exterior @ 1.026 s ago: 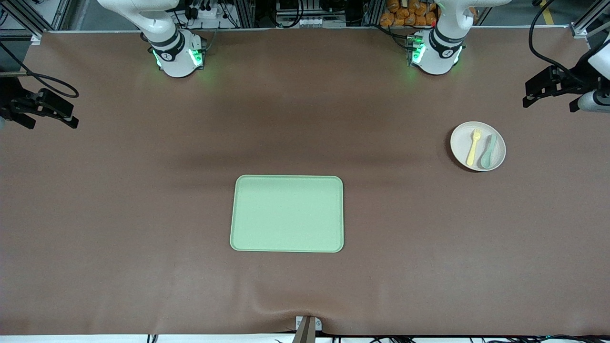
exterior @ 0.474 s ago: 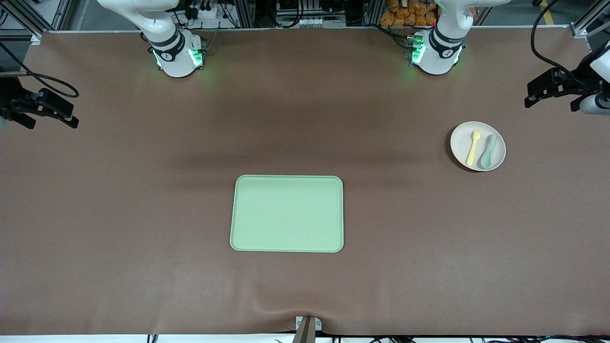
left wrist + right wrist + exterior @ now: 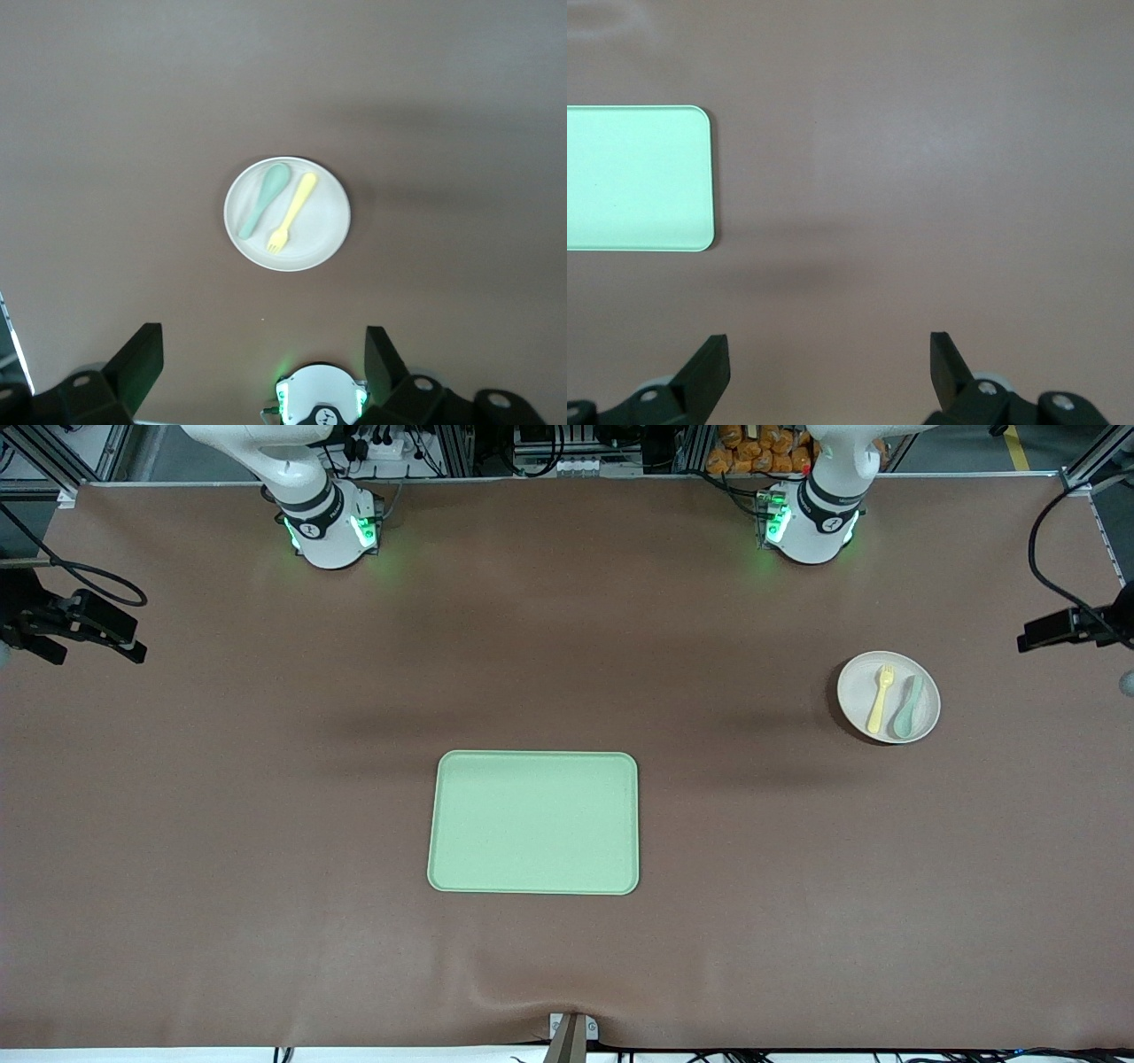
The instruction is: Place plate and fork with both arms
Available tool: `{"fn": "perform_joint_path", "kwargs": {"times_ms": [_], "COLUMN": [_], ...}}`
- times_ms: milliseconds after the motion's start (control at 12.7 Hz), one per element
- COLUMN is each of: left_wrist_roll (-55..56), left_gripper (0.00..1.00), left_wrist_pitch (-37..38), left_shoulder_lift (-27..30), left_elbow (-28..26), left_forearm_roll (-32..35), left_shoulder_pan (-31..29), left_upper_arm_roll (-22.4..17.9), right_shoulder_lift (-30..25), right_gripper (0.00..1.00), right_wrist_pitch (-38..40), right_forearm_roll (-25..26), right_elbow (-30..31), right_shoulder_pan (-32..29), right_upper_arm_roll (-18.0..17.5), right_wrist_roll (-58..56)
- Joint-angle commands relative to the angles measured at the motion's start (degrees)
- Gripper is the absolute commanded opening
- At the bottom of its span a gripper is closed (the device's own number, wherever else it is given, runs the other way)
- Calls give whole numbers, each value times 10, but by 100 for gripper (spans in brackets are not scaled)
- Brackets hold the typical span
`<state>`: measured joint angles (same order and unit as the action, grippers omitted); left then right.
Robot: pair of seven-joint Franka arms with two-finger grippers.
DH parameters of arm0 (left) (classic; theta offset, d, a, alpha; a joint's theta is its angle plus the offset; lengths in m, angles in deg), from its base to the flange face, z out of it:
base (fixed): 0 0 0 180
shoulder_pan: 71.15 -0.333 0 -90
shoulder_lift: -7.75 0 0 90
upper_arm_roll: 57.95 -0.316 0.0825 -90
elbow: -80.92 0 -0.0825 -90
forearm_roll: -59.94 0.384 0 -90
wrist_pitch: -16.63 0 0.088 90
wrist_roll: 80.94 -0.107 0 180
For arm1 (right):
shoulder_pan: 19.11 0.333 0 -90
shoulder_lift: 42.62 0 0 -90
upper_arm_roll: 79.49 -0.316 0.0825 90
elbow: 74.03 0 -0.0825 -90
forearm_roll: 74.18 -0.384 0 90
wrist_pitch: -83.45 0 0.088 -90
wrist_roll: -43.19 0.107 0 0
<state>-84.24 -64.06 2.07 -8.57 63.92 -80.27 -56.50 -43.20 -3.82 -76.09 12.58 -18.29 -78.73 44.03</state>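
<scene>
The plate (image 3: 889, 696) sat on the counter (image 3: 266, 824) toward the left arm's end, fork (image 3: 880, 699) and spoon (image 3: 907, 707) lying on it. Both left gripper (image 3: 263, 359) and right gripper (image 3: 830, 365) hung high with jaws wide open, gripping nothing, tray (image 3: 534, 823) mid-counter

White jointed arms (image 3: 306, 478) — dark joint bands, green-lit bases, seemingly black tools (image 3: 84, 633) — trail black cables.
</scene>
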Motion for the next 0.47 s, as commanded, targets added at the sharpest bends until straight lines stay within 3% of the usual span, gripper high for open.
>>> {"fn": "perform_joint_path", "kwargs": {"times_ms": [0, 395], "left_wrist_roll": [-26, -74], "left_gripper": [100, 100], "left_wrist_pitch": [-45, -164], "left_shoulder_lift": [-34, -35], "left_elbow": [-15, -131], "left_forearm_roll": [11, 12], "left_shoulder_pan": [-39, -70], "left_upper_arm_roll": [6, 5], "right_shoulder_lift": [-9, -9], "right_gripper": [100, 100], "right_wrist_pitch": [2, 2], "right_forearm_roll": [-8, -8], "right_elbow": [7, 8], "right_shoulder_pan": [3, 3], "right_upper_arm_roll": [5, 5], "right_wrist_roll": [-6, -6]}}
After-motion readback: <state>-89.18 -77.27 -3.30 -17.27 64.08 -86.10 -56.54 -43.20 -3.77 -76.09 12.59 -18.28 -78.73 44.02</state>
